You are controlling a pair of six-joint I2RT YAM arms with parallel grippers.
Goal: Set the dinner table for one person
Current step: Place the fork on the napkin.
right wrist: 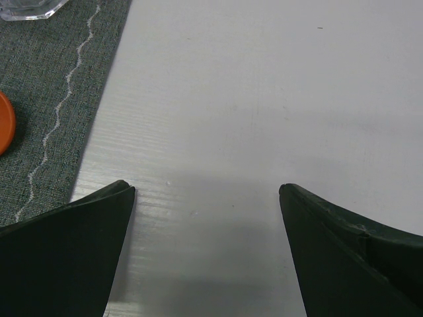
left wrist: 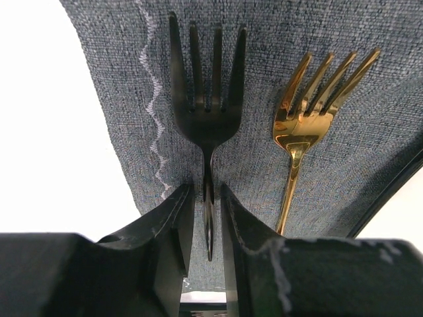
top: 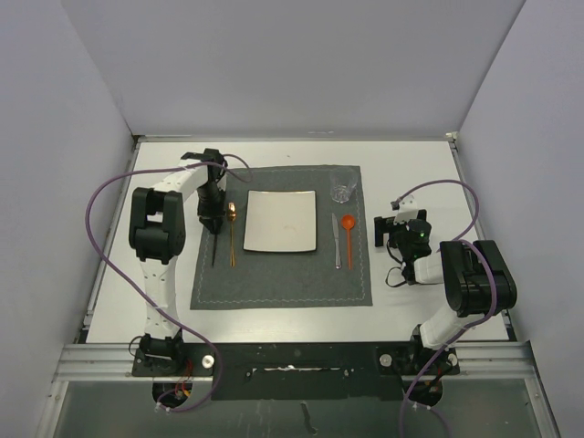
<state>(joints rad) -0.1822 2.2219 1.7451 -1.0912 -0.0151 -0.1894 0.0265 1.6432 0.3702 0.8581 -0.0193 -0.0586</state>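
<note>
The white dinner table (top: 411, 173) carries a dark grey placemat (top: 274, 283). On the mat lie a white square plate (top: 280, 221), a glass (top: 343, 187), a knife (top: 336, 242), an orange spoon (top: 349, 228), a gold fork (top: 232, 235) and a black fork (top: 214, 251). My left gripper (top: 212, 219) stands over the black fork (left wrist: 206, 99). Its jaws straddle the handle with a thin gap on each side. The gold fork (left wrist: 310, 112) lies just to its right. My right gripper (top: 383, 230) is wide open and empty over bare table (right wrist: 264, 79), just right of the mat.
The placemat's stitched left edge (left wrist: 155, 99) runs just left of the black fork, with white table (left wrist: 53, 132) beyond. The orange spoon (right wrist: 5, 122) and the glass base (right wrist: 26, 6) sit left of my right gripper (right wrist: 207, 191). Grey walls enclose the table.
</note>
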